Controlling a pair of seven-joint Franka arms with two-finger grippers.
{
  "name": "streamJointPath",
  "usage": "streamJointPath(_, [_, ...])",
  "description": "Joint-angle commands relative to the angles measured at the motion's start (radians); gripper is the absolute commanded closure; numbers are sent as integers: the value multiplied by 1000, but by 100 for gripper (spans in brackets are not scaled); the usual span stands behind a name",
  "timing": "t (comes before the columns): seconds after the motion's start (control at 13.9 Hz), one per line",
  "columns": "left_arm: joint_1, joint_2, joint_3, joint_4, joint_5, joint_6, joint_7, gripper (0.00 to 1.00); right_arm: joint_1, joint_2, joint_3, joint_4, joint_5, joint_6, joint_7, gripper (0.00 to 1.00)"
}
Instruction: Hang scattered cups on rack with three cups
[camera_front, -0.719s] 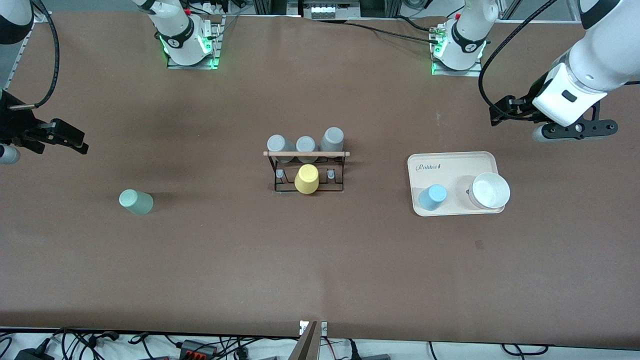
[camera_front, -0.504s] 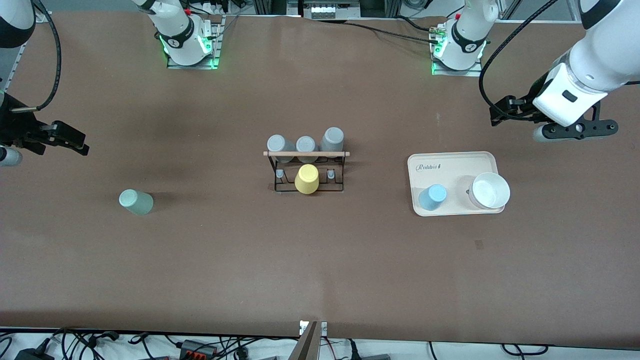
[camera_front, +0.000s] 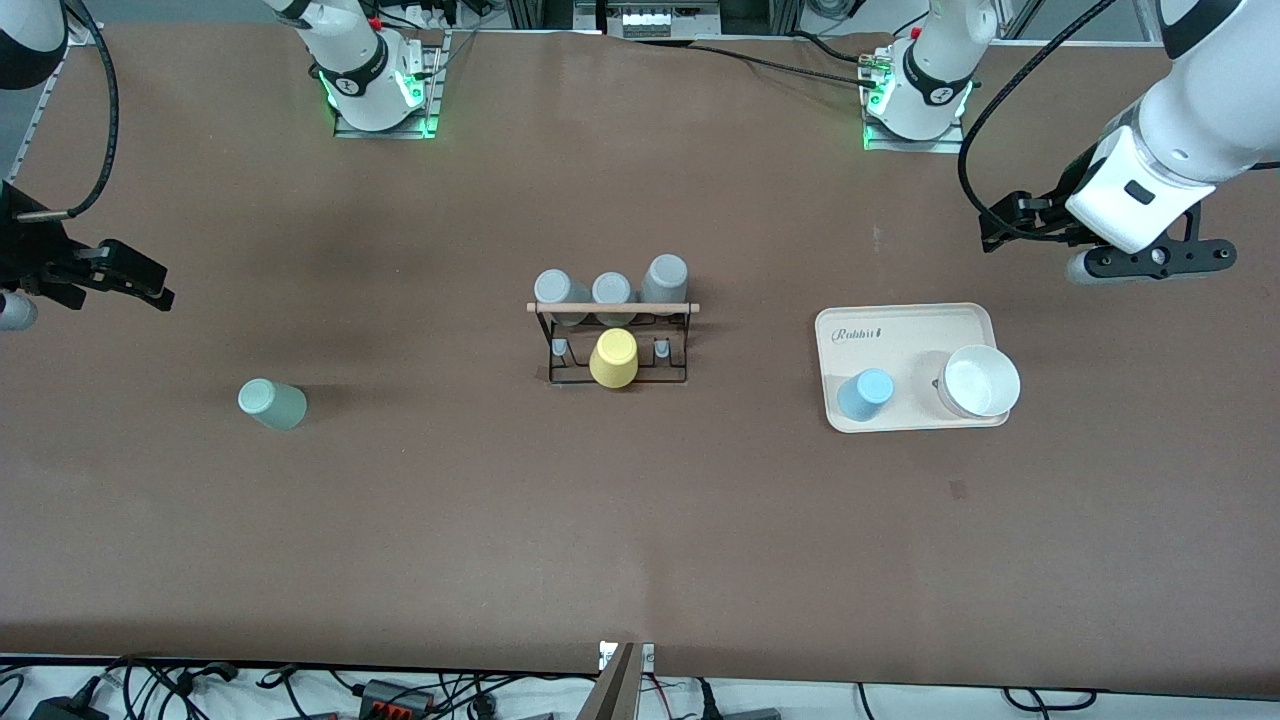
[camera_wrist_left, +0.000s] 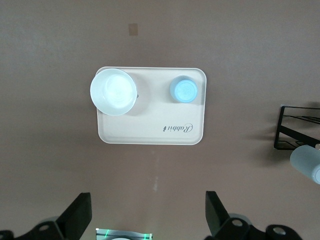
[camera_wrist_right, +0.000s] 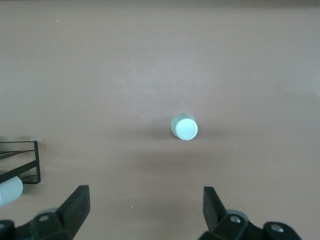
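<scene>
Counter (camera_front: 640, 540): plain matte brown. Mint green cup (camera_front: 271, 404). Light blue cup (camera_front: 864, 394) on beige tray (camera_front: 905, 325) bearing dark script lettering; white bowl (camera_front: 982, 381) alongside. Rack (camera_front: 615, 345): black wire, pale wooden rod. On it, yellow tumbler (camera_front: 613, 358), three grey tumblers (camera_front: 610, 288).

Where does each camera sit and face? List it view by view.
Front view: high across the table, facing both bases; rack mid-table.
Left wrist view: looks down past the open left gripper at the tray holding the blue cup.
Right wrist view: down past the open right gripper at the mint cup.
Shared: both cups also show in front.
</scene>
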Motion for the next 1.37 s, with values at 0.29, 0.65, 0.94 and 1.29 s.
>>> streamJointPath(0.29, [-22, 117, -2, 54, -10, 31, 22, 0, -6, -3, 17, 16, -15, -22, 20, 0])
streamJointPath(0.65, [-79, 337, -25, 51, -10, 212, 22, 0, -8, -3, 17, 17, -15, -22, 20, 0])
streamJointPath(0.94, [-122, 467, -20, 8, 13, 307, 6, 0, -8, -3, 19, 17, -15, -22, 20, 0])
streamJointPath(1.29, [-103, 460, -22, -213, 98, 568, -18, 0, -6, -5, 20, 20, -15, -21, 22, 0])
